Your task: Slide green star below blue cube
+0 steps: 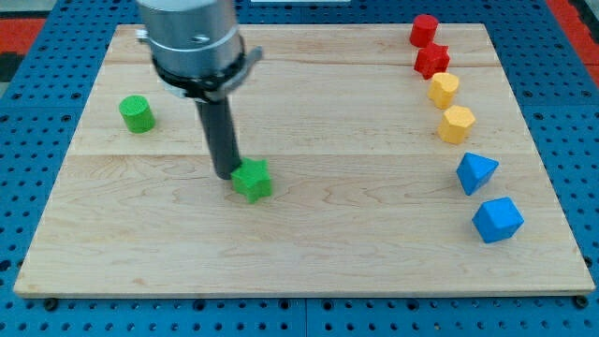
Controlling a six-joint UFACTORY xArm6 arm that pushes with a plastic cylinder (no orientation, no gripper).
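Note:
The green star (253, 180) lies left of the board's middle, a little below centre. My tip (226, 174) touches its left side. The blue cube (497, 220) sits near the board's right edge, low down, far to the right of the star. A blue triangular block (476, 172) sits just above the cube.
A green cylinder (137, 114) stands alone at the left. Two red blocks (426, 30) (432, 61) and two yellow blocks (444, 89) (457, 124) line the right edge above the blue ones. The wooden board (299, 253) lies on a blue pegboard.

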